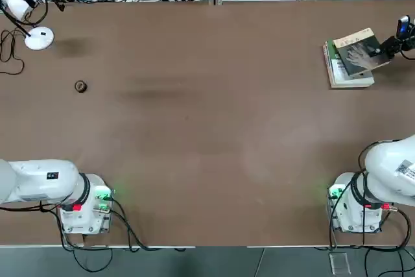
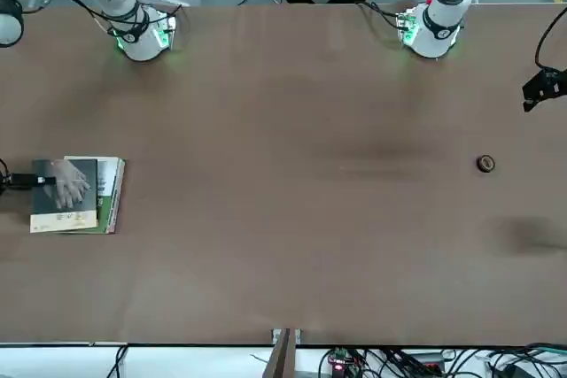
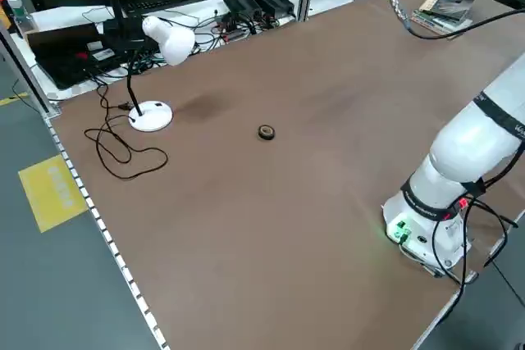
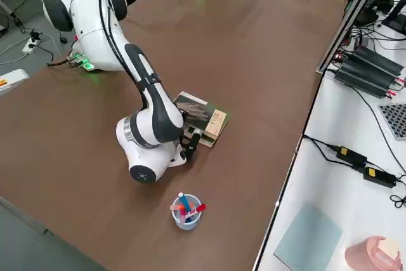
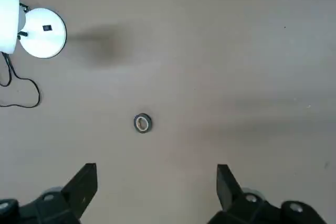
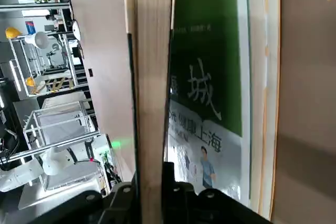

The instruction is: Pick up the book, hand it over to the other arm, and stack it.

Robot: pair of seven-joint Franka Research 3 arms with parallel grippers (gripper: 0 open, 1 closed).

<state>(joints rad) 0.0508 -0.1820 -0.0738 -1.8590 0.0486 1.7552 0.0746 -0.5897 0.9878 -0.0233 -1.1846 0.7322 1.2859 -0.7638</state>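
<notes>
The right gripper (image 1: 391, 47) has its jaws clamped on the outer edge of the book (image 1: 360, 52), the thin paperback with a pale hand on its dark cover, which sits skewed over the thicker green-and-white book (image 1: 345, 71) at the far right of the bench (image 1: 207, 128); in the right wrist view its page edge stands up off the green cover. This looks like the put-down step, so next the book must be let go on top of the stack. The left gripper (image 5: 156, 182), jaws spread wide and empty, hangs over bare bench near a small ring (image 5: 142, 123) and a white desk lamp (image 5: 32, 30).
</notes>
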